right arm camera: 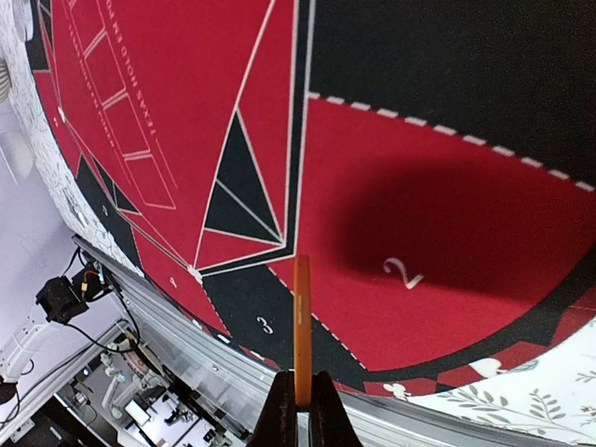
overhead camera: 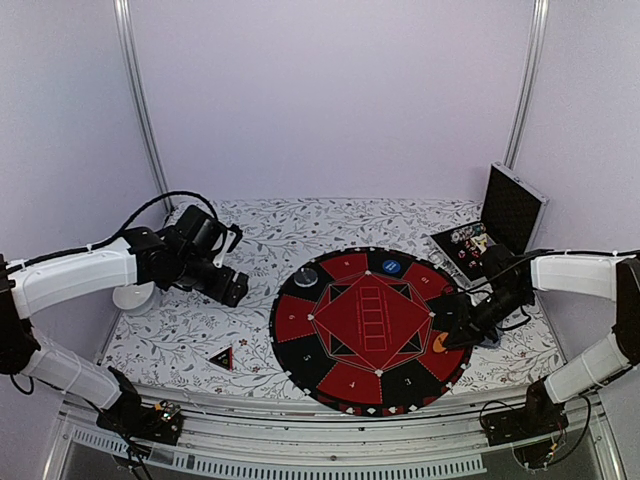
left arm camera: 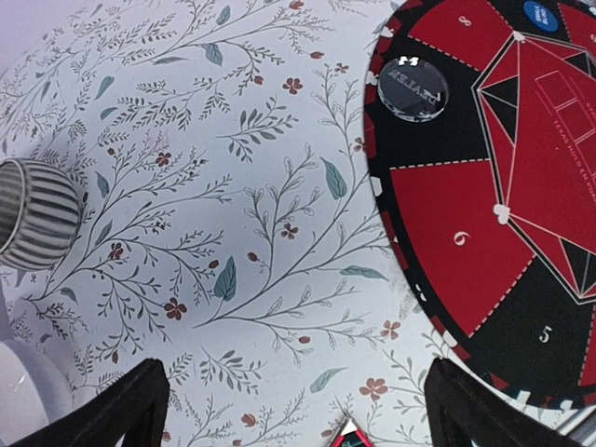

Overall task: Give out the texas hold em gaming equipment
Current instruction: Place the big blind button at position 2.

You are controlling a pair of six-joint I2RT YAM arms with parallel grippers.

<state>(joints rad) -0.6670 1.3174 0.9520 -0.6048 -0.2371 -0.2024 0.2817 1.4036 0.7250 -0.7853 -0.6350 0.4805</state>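
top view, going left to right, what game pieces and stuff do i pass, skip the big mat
black-red triangle → dark disc → blue disc → orange disc → open black case

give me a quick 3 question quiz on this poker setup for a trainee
1. True or false: the left tool is shut on a card.
2. What colour is the disc pinched on edge in the right tool? A blue, B orange, C green.
3. Does the black-red triangle lie on the round mat or off it?
Key: 1 false, it is open and empty. 2 B. 3 off it, on the floral cloth.
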